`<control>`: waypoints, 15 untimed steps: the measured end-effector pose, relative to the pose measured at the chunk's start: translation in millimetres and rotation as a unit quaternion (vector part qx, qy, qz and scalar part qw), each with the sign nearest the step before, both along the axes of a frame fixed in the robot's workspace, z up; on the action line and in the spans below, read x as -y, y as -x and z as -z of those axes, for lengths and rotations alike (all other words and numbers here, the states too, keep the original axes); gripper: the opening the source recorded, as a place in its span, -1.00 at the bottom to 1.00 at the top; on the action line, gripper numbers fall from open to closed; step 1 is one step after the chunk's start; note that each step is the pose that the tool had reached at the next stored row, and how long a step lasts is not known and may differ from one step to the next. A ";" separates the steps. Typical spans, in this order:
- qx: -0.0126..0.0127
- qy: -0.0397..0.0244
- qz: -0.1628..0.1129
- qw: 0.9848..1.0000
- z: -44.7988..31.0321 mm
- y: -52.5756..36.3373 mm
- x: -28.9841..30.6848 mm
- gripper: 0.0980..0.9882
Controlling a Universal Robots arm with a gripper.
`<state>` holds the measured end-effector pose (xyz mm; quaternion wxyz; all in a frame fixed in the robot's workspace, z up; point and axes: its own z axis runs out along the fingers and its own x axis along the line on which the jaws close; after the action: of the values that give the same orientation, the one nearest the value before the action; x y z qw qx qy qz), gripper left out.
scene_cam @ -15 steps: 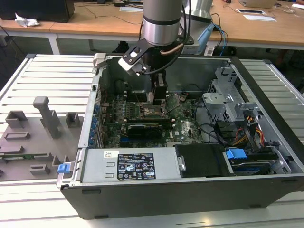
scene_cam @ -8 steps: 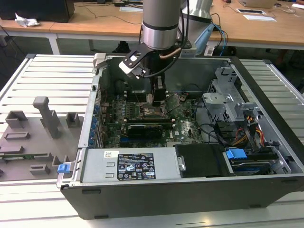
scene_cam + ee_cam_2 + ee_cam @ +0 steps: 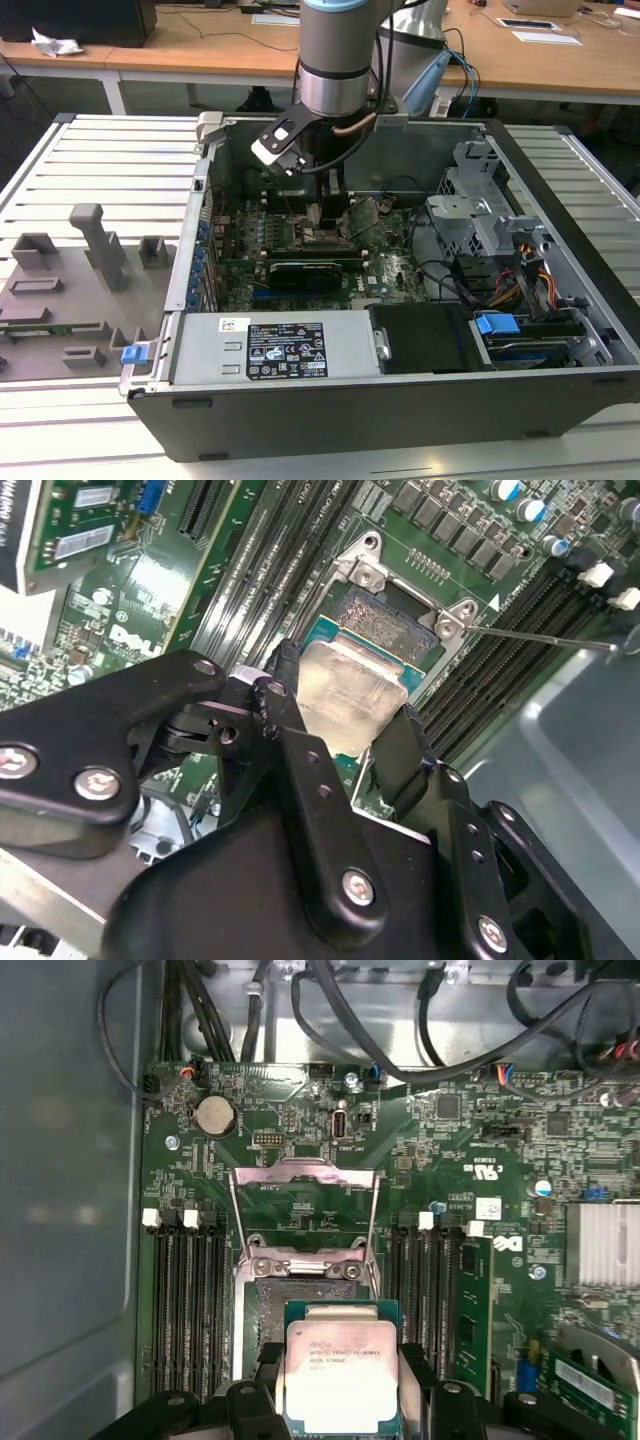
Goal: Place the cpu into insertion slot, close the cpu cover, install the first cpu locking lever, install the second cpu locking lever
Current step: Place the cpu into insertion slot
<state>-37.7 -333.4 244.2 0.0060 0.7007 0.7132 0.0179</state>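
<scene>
The tool (image 3: 345,710) is closed on the cpu (image 3: 342,1375), its black fingers (image 3: 288,705) pressing two opposite edges of the chip with the metal top facing up. The chip hangs over the insertion slot (image 3: 300,1292), at the side of the socket away from the hinge of the cpu cover (image 3: 305,1171). The cover stands raised and leaves the socket open. I cannot tell whether the chip touches the socket yet.

To seat it well, I judge the chip should stay level and its four edges should run parallel to the socket's metal rim before it goes down. The descent should be straight, with no sliding across the contacts, and the grip should loosen only once the chip lies flat in the recess.

The first wrist view looks square onto the motherboard (image 3: 300,1100), so it is the one for judging offset and rotation against the socket's corners. The second wrist view looks along the fingers at a slant and shows how the chip's edge sits relative to the socket (image 3: 385,620), and a thin metal rod (image 3: 540,638) lying beside it. The exterior view places the arm (image 3: 335,60) reaching down into the open computer case (image 3: 300,415), which stands on the counter (image 3: 100,160).
</scene>
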 end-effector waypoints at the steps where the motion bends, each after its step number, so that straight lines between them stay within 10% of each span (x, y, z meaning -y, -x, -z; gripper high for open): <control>1: 0.000 0.000 0.000 1.000 2.7 0.0 -0.4 -0.01; 15: 0.000 0.000 0.001 1.000 16.7 2.1 -3.2 -0.01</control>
<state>-39.8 -330.2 227.4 0.0060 0.7012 0.7127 0.0178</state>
